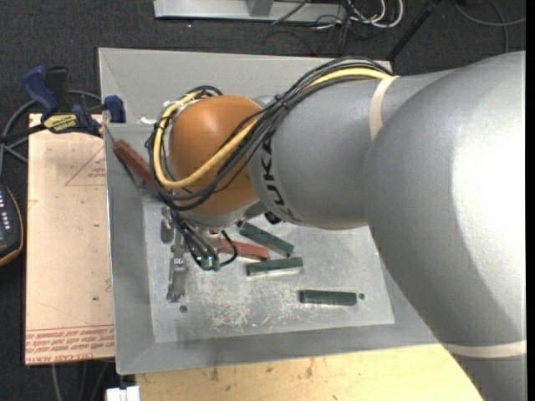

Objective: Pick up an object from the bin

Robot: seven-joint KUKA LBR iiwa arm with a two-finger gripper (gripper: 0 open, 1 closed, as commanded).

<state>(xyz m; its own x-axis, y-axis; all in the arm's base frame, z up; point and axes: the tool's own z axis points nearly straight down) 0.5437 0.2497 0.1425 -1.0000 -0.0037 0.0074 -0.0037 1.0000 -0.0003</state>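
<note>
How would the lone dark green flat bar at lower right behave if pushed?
The dark green flat bar looks rigid and straight, so it is probably stiff. Lying flat on the grey metal bin floor, it likely slides, not rolls.

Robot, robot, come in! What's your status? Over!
End effector low over the bin floor, view's left side. Nearest: red stick, green bar, just right of it. Second green bar lies apart. Nothing blocking seen.
</note>
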